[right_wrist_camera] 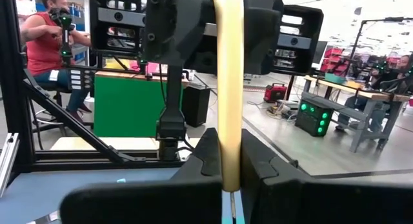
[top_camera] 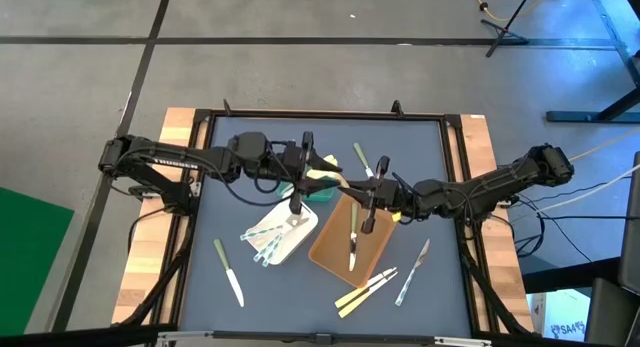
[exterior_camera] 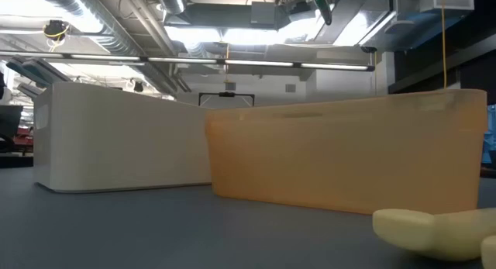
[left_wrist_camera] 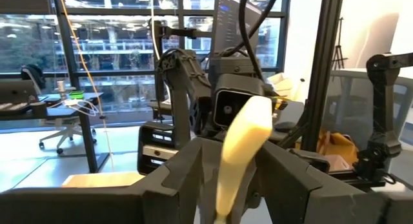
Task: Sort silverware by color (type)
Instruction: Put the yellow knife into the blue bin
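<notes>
Looking down from above, we had both arms meeting over the middle of the table (top_camera: 200, 287), and it looked like a handoff of one pale yellow utensil (top_camera: 325, 174). The left gripper (left_wrist_camera: 226, 185) was part open around it, fingers not yet closed on the handle, and in its wrist view the yellow piece stood up right between them. The right gripper (right_wrist_camera: 230, 175) was clamped fully together on a yellow utensil, which ran straight up past the left arm's wrist in that view; we guessed it was the same piece, but couldn't be sure. As for progress, we'd call it partway. The white tray (top_camera: 300, 237) already had a few clear bluish pieces (top_camera: 265, 239) in it, and the brown tray (top_camera: 335, 252) held one green-handled knife (top_camera: 352, 237). The green tray (top_camera: 322, 194) was mostly hidden under the arms, so we couldn't tell what was inside. Still loose on the table were a green-handled knife (top_camera: 228, 272) at the near left, another green-handled piece (top_camera: 362, 159) at the far side, a yellow pair (top_camera: 365, 289) and a clear knife (top_camera: 412, 272) near the front. So plenty was left to sort.
</notes>
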`<action>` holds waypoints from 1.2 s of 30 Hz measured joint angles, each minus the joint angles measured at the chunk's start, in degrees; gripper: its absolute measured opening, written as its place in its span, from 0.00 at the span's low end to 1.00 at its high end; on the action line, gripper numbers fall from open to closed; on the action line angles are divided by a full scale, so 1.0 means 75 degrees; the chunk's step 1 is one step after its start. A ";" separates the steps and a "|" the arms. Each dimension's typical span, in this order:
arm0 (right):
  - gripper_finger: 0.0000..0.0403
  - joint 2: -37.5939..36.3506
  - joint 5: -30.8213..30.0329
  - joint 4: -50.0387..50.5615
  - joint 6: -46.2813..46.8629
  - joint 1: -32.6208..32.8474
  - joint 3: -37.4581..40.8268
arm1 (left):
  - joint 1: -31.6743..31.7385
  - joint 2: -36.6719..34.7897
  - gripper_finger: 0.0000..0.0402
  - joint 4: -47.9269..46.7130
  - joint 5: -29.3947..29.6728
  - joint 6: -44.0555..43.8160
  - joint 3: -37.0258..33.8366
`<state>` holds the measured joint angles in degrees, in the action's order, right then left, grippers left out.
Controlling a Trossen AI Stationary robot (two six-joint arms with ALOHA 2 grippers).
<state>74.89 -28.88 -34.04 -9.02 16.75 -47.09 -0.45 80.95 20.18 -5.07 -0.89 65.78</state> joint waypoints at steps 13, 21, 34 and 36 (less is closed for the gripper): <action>0.01 0.0000 0.0000 -0.0015 0.0027 0.0003 0.0000 | 0.0003 0.0000 0.14 -0.0015 0.0025 0.0053 -0.0002; 0.01 0.0000 0.0000 -0.0020 0.0032 0.0006 0.0000 | 0.0000 0.0000 0.10 -0.0026 0.0210 0.0056 0.0000; 0.35 -0.0043 -0.0106 0.0146 -0.0026 0.0012 0.0008 | 0.0012 0.0012 0.10 -0.0477 0.0721 0.0163 0.0000; 0.42 -0.0151 -0.0369 0.0425 -0.0026 0.0015 0.0008 | 0.0045 0.0012 0.10 -0.0745 0.0878 0.0165 0.0000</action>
<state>73.76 -31.65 -30.85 -9.21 16.86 -47.03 -0.11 81.03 14.60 1.52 0.35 65.78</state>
